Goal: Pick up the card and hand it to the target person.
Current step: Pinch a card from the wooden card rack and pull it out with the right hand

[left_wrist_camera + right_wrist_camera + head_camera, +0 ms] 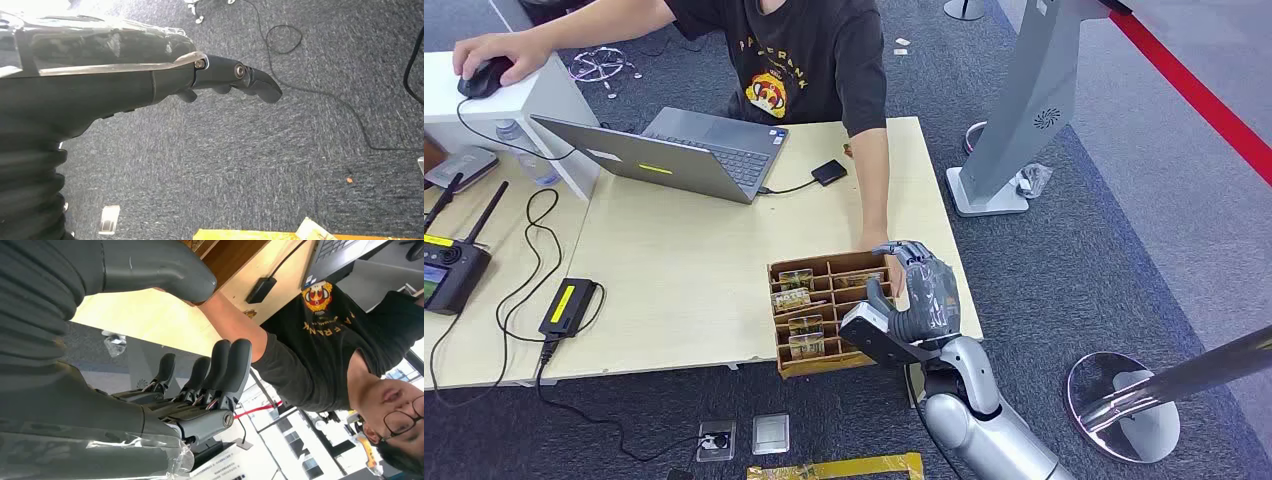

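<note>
My right hand (921,290) hovers empty, fingers apart, beside the wooden card box (826,312). The cards (793,280) sit in their slots, so pickup and handover remain. My left hand (220,75) hangs empty, fingers loosely curled, over carpet.

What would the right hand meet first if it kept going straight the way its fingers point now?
Most likely the person's forearm. The right hand sits at the right end of the wooden card box, fingers aimed along that arm; depth is unclear, so contact is uncertain.
</note>
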Available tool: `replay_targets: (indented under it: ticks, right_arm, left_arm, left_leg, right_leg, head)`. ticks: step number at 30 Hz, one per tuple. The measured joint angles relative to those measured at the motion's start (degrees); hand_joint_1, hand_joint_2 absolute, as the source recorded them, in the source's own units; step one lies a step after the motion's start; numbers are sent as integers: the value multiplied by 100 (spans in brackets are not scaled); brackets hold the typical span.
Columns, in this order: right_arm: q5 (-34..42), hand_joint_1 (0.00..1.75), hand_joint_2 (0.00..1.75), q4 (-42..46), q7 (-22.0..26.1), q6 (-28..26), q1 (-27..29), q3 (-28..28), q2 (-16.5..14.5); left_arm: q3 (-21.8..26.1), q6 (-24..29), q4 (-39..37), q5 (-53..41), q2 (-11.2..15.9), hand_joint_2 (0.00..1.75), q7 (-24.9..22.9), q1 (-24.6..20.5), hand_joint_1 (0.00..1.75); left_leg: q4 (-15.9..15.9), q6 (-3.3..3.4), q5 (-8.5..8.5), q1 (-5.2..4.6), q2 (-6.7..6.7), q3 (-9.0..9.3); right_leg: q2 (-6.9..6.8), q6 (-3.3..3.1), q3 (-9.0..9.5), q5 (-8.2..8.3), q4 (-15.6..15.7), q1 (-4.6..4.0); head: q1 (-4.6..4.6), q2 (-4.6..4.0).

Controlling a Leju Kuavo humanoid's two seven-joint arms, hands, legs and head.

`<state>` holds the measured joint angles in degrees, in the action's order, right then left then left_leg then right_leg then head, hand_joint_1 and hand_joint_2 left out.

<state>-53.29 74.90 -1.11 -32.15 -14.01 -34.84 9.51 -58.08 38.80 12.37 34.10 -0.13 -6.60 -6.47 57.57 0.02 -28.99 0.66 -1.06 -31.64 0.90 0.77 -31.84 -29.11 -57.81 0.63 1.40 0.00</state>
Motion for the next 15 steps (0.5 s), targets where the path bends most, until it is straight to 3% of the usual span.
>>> replay_targets:
  ticks: [15]
  right_arm:
    - [-12, 75, 175, 0, 28, 96, 2, -25, -32]
  left_arm:
    - [15, -45, 0, 15, 0, 175, 0, 0, 0]
  left_leg:
    - [0, 0, 0, 0, 0, 0]
  right_leg:
    - [0, 0, 0, 0, 0, 0]
  head:
    - [0, 0]
